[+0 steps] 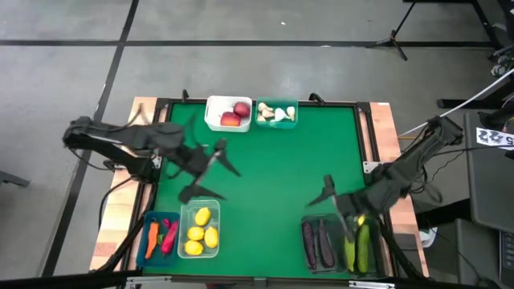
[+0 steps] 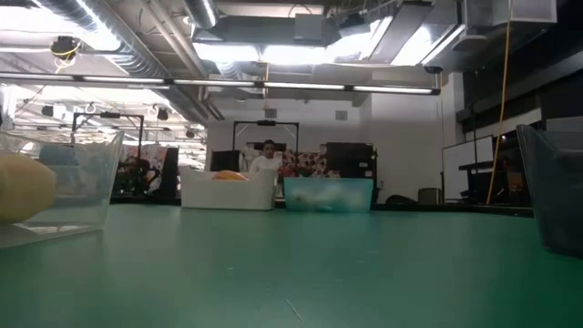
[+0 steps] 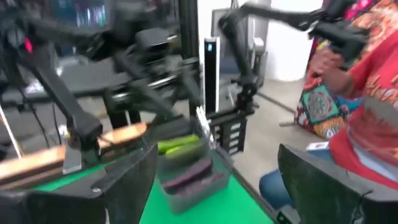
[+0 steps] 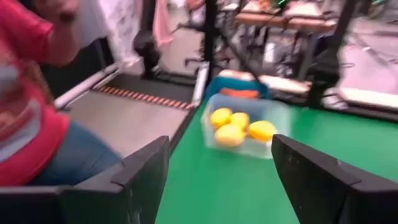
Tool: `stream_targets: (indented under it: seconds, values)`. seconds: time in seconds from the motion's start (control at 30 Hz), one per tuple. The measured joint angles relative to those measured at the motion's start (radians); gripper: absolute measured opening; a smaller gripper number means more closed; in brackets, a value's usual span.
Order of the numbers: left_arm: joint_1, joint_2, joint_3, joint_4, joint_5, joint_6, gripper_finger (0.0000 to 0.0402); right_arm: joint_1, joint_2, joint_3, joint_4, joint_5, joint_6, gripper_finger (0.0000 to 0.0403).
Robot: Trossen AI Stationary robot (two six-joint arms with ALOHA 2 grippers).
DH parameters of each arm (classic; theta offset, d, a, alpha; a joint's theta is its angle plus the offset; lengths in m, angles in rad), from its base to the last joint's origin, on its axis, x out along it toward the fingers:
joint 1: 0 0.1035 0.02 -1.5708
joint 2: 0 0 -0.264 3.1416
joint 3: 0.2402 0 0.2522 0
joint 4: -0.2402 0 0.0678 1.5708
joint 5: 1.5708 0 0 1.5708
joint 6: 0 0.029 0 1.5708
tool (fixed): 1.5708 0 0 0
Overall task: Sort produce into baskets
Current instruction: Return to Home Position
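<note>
A: Any loose produce on the mat (image 1: 273, 160)?

B: None seen. 6 bins, all loaded. Apples (image 1: 235, 114) in the white bin (image 1: 210, 112) and garlic (image 1: 277, 114) in the pale green bin (image 1: 259, 120), both at the edge away from the low camera. Carrots (image 1: 152, 238) and chillies (image 1: 169, 237) share the blue bin (image 1: 144, 221), with lemons (image 1: 202, 215) in the clear bin (image 1: 183, 217) just beside it. Eggplants (image 1: 309, 241) and cucumbers (image 1: 361, 245) sit in the 2 dark bins at the opposite near corner.

A: Left gripper (image 1: 210, 178)?

B: Over bare mat, just past the clear bin's far side, toward centre. Fingers spread wide, nothing between them.

A: Right gripper (image 1: 320, 205)?

B: Mirror case. Over the mat at the far inner corner of the eggplants' bin. Fingers wide, empty. Its arm crosses above the cucumbers.

A: What does the next move hinge on?

B: My read is that nothing is left to pick, so it's a pull-back. Each claw's nearest thing is a filled bin on its near-edge side: lemons for the left, eggplants for the right, the eggplants' long axes running near to far. The risk is a low finger clipping a rim. Clearance cannot be judged from above, and the low view shows no gripper at mat level.
</note>
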Motion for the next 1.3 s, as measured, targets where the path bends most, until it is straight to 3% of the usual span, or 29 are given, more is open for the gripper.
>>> stream_targets:
  seconds: [0.27,0.43,0.93,1.3]
  values:
    - [-0.111,-0.309,-0.311,0.207,-0.153,-0.059,0.0326,-0.061,-0.238,0.000,-0.064,-0.003,-0.072,0.0280]
    - [-0.148,-0.494,-0.499,0.348,-0.167,-0.099,0.0326,-0.061,-0.354,-0.025,-0.114,0.012,-0.071,0.0280]
    - [-0.197,-0.874,-0.796,0.392,-0.264,-0.156,0.0326,-0.061,-0.855,-0.562,0.194,0.013,-0.067,0.0280]
    - [-0.197,-1.159,-1.017,0.377,-0.264,-0.230,0.0326,-0.061,-1.135,-0.801,0.254,0.006,-0.072,0.0280]
